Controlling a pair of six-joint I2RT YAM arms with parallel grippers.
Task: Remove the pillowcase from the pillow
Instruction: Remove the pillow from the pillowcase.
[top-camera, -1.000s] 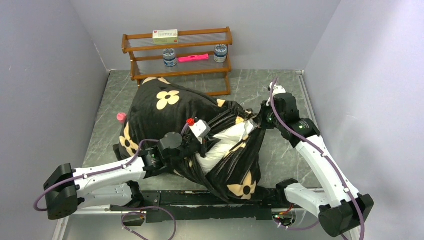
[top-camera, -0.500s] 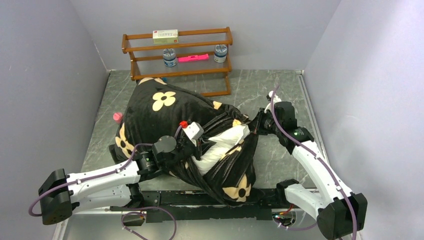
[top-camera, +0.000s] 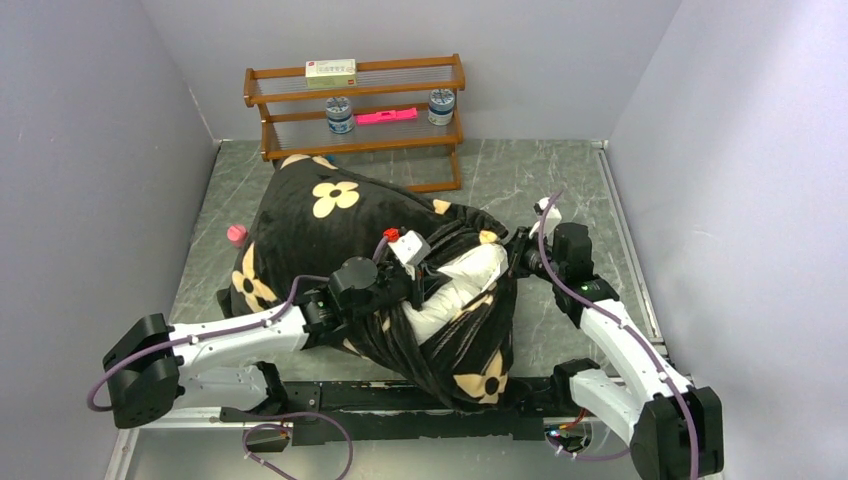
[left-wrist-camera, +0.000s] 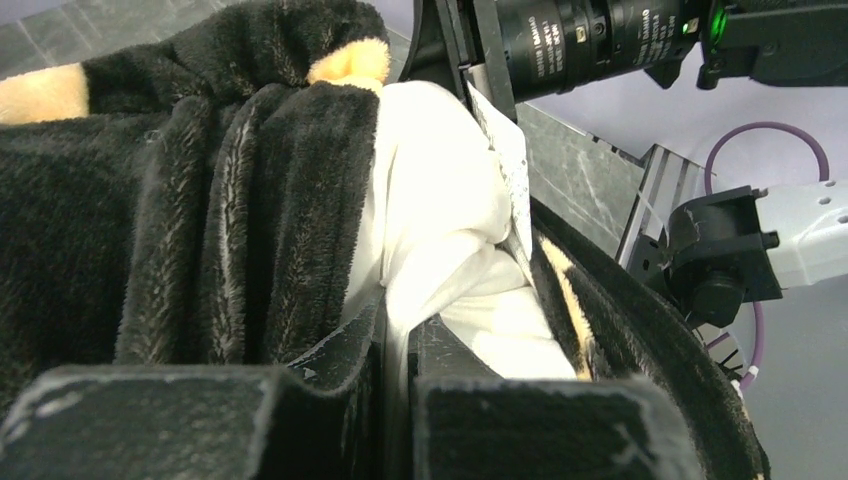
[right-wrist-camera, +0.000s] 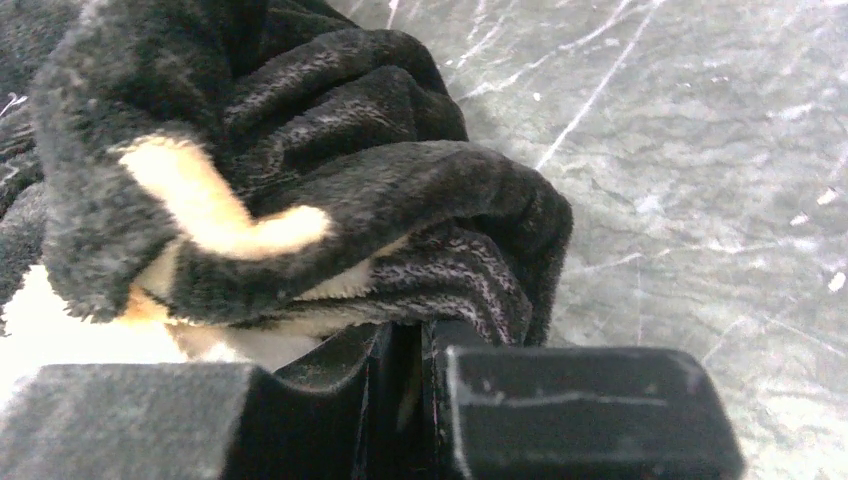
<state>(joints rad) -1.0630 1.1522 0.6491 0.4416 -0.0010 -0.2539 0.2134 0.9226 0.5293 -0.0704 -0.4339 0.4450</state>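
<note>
The peel is partway: the mouth of the pillowcase gapes, and a wedge of the white pillow shows between the two sets of jaws, while most of its bulk lies covered behind the left jaws. The left jaws are pressed together on a pinch of the pillow's white fabric, with black plush folds to their left and bared pillow running ahead of them. The right jaws stand almost together with only a slit between, and a bunched fold of the pillowcase rim is caught in and draped over their tips. Bare desk lies beyond. Next, I judge, the left must let go and grip the pillow afresh nearer the right, before the right hauls the rim off, which needs a firm bite on thick plush.
</note>
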